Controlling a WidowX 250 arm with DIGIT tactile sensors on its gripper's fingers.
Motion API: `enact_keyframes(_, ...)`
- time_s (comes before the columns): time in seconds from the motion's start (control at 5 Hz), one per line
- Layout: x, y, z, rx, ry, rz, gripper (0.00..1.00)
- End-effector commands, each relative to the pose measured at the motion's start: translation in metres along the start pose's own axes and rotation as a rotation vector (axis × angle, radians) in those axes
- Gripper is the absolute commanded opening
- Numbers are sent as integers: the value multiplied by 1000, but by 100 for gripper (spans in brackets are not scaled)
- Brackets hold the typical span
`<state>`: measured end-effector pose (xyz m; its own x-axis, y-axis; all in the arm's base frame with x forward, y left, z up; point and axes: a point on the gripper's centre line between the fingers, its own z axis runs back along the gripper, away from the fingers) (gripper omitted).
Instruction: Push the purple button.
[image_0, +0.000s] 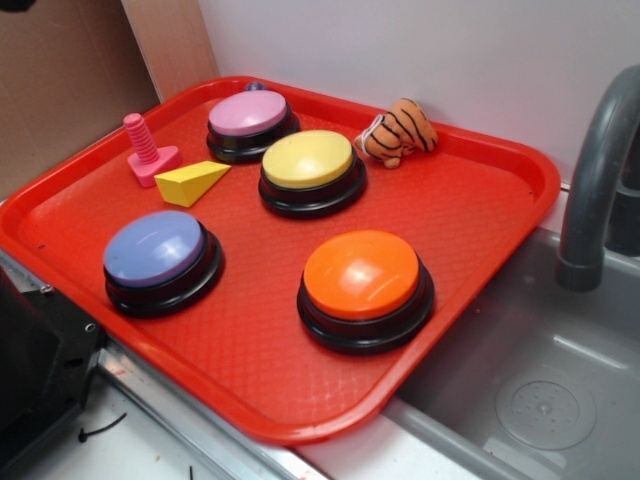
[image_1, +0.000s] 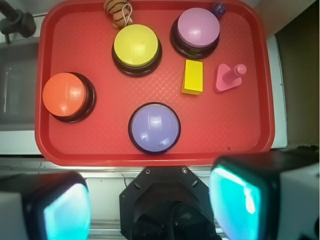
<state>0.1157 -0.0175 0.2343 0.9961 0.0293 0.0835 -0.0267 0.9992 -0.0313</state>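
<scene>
A: The purple button (image_0: 155, 249), a large round push button with a periwinkle domed top on a black base, is seen on the red plastic tray (image_0: 470, 215), near the tray's front edge on the robot's side. Why is it thought to be placed there?

B: It is judged to be set apart for a clear descent: bare tray is left all round it, and nothing touches it. The orange-topped round button (image_0: 362, 276) is placed well apart from the purple button along the same front edge; the yellow-topped round button (image_0: 308, 160) and the pink-mauve round button (image_0: 248, 113) are set beyond it. The yellow wedge block (image_0: 190, 182) and the pink plastic bolt (image_0: 148, 152) are found between the purple button and the pink-mauve one.

A: And how is the gripper (image_1: 150, 210) held?

B: It is held spread, its two padded fingers (image_1: 235, 200) blurred at the bottom of the wrist view, raised well above the tray and short of the purple button, nothing being pinched. No contact has yet been made.

A: What is hidden or cut off?

B: The gripper is not shown in the exterior view. A small dark purple object (image_1: 218, 8) behind the pink-mauve button is mostly hidden and cannot be identified. The striped orange plush toy (image_0: 400, 130) is cut off by the wrist view's top edge, and the grey faucet (image_0: 598, 180) over the sink by the exterior view's right edge.
</scene>
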Motion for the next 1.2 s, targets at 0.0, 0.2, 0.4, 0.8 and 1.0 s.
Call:
enact_keyframes(0.0, 0, 0, 0, 0, 0, 0, 100)
enact_keyframes(0.2, 33, 15, -52, -32, 58, -227, 100)
enact_keyframes(0.4, 37, 15, -101, -57, 1, -379, 100)
enact_keyframes(0.8, 31, 17, -133, -54, -3, -416, 100)
enact_keyframes(1.0, 26, 16, -140, -38, 1, -424, 100)
